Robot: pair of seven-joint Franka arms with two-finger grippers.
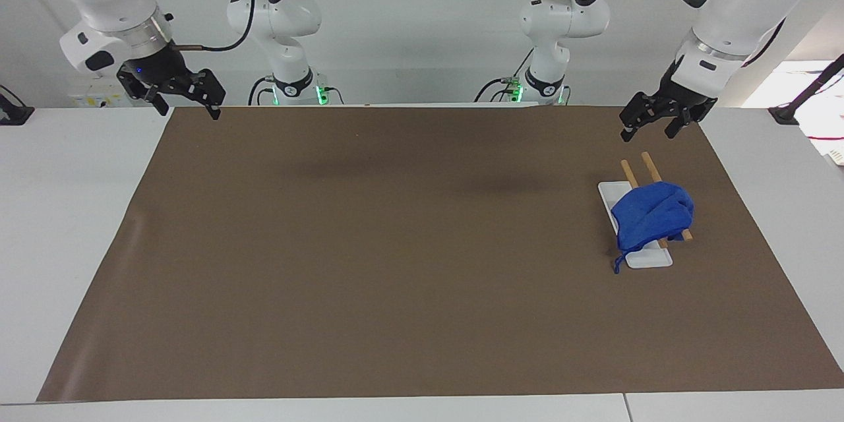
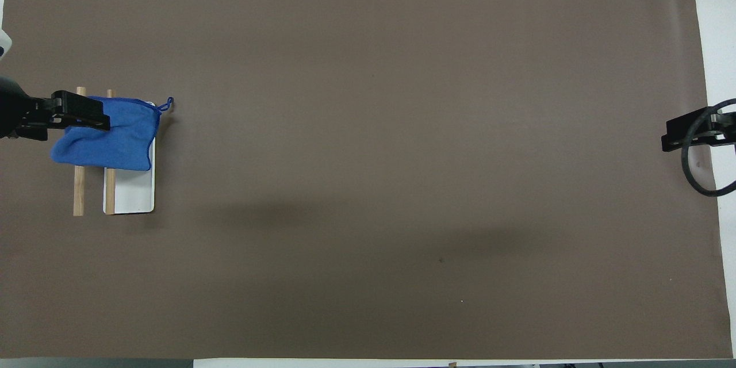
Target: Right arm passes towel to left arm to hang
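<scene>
While the towel [image 1: 651, 216] drapes the rack [image 1: 649, 168], both end effectors, left [image 1: 649, 124] and right [image 1: 179, 93], hang spread apart; no writing is legible.

A: The light is bright and even; it falls from above.
B: Yes. Soft blurred shadows lie on the brown mat [image 1: 395, 244]. Both pictures are sharp, without glare.
</scene>
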